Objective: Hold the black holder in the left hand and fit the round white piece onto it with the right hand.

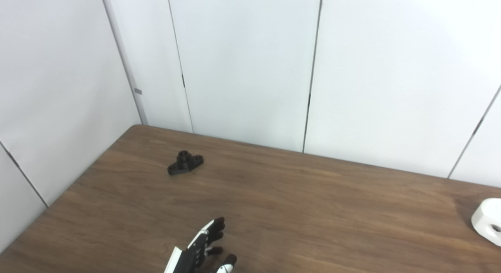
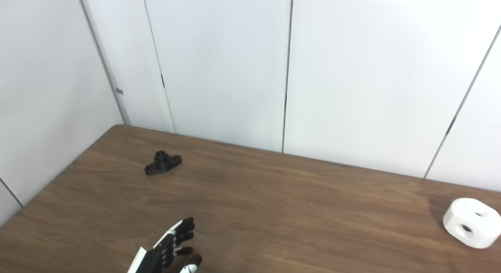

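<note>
The left hand (image 2: pixel 168 251), fingers apart and empty, hovers at the near edge of the table (image 2: pixel 274 210). The black holder (image 2: pixel 162 163) lies well ahead, slightly left, its long axis slanting. The round white piece (image 2: pixel 471 223) sits far right; right hand unseen.

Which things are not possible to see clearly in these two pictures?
- Right hand: in neither view.
- Left hand: bottom edge cuts off its palm and arm in both views.
- Round white piece: right edge crops it in the left eye view.
</note>
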`<state>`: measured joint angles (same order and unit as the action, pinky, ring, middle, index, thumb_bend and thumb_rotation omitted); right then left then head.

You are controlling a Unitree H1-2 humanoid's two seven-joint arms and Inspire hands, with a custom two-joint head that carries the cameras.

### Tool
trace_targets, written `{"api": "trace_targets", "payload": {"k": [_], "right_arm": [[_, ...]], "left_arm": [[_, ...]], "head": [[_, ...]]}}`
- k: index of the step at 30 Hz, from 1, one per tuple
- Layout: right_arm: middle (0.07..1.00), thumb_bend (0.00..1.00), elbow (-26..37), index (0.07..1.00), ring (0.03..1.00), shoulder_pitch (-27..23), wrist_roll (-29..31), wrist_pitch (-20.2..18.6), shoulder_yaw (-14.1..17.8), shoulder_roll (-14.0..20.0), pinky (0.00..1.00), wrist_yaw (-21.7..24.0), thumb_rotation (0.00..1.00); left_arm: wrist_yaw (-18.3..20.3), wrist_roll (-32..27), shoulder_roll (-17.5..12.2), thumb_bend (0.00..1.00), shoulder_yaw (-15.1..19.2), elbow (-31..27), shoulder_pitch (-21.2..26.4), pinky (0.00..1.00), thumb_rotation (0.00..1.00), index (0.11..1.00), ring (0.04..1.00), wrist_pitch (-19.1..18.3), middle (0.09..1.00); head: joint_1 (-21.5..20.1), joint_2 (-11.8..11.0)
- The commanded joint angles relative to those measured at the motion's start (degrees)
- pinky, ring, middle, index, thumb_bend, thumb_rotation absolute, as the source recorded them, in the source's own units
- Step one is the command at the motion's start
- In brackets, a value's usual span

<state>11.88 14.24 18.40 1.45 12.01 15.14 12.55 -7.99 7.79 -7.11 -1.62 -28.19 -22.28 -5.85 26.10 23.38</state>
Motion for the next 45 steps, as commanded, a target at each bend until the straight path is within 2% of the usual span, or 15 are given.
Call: {"api": "trace_targets", "payload": {"k": [1, 3, 6, 10, 15, 19, 24, 29, 35, 41, 45], "right_arm": [[1.0, 0.7, 1.0, 1.0, 1.0, 0.8, -0.6, -0.7, 0.2, 1.2, 1.0, -0.1, 1.0], [1.0, 0.71, 1.2, 1.0, 1.0, 0.8, -0.6, -0.9, 0.2, 1.2, 1.0, -0.1, 1.0], [1.0, 0.71, 0.6, 1.0, 1.0, 0.6, -0.5, -0.8, 0.3, 1.2, 1.0, 0.0, 1.0], [1.0, 0.71, 0.3, 1.0, 1.0, 0.5, -0.7, -0.5, -0.2, 1.3, 1.0, 0.4, 1.0], [1.0, 0.72, 0.5, 1.0, 1.0, 0.2, -0.6, -0.8, -0.7, 1.0, 1.0, 0.2, 1.0], [1.0, 0.72, 0.3, 1.0, 1.0, -0.1, -1.9, -0.3, -1.0, 1.1, 1.0, 0.0, 1.0], [1.0, 0.72, 0.2, 0.999, 1.0, -0.2, -1.9, -0.4, -0.8, 1.0, 1.0, -0.1, 1.0], [1.0, 0.71, 1.3, 1.0, 1.0, 0.1, -1.9, -1.2, -1.1, 1.0, 1.0, 0.0, 1.0], [1.0, 0.69, 1.2, 0.993, 1.0, 0.3, -2.6, -0.3, -1.8, 1.2, 1.0, 0.6, 1.0], [0.999, 0.69, 1.5, 0.996, 1.0, 0.5, -2.6, -0.6, -2.0, 1.4, 1.0, 0.6, 1.0], [0.997, 0.7, 2.0, 0.995, 1.0, 0.7, -2.4, -1.4, -2.0, 1.3, 1.0, 0.3, 1.0]], "left_arm": [[-0.1, 3.4, 0.6, 0.63, 1.5, -3.0, 2.9, 0.8, 0.1, 0.893, 0.863, -2.8, 0.895], [0.3, 5.1, -0.1, 0.66, 2.4, -3.9, 4.0, 0.81, 0.13, 0.898, 0.872, -5.2, 0.904], [1.3, 14.0, -3.6, 0.66, 3.0, -4.5, 7.0, 0.84, 0.15, 0.912, 0.895, -8.9, 0.915], [4.1, 24.5, -7.4, 0.68, 4.3, -5.0, 11.0, 0.86, 0.19, 0.927, 0.92, -15.7, 0.932], [6.9, 32.6, -12.0, 0.73, 6.0, -3.2, 15.7, 0.82, 0.25, 0.925, 0.927, -19.2, 0.935], [8.2, 34.2, -15.0, 0.78, 7.6, -0.5, 18.6, 0.86, 0.25, 0.923, 0.938, -18.9, 0.938], [8.2, 36.0, -17.9, 0.81, 8.5, 4.0, 21.8, 0.96, 0.31, 0.904, 0.946, -18.3, 0.929], [6.4, 38.5, -20.4, 0.83, 8.6, 9.7, 25.1, 0.96, 0.37, 0.88, 0.933, -17.9, 0.911], [7.3, 39.8, -22.8, 0.83, 8.5, 15.3, 29.1, 0.99, 0.45, 0.883, 0.962, -18.8, 0.931], [8.1, 38.9, -25.0, 0.84, 7.9, 21.3, 33.1, 1.0, 0.44, 0.878, 0.984, -19.2, 0.943], [7.3, 35.1, -24.6, 0.87, 8.6, 25.6, 35.6, 1.0, 0.42, 0.859, 0.999, -17.9, 0.957]], "head": [[0.1, 0.2], [0.1, 0.2], [0.8, 0.1], [0.2, -0.2], [0.0, -0.5], [-0.3, -0.6], [-0.6, -0.6], [-1.1, -0.5], [-1.5, -0.3], [-1.8, -0.1], [-2.0, -0.1]]}}
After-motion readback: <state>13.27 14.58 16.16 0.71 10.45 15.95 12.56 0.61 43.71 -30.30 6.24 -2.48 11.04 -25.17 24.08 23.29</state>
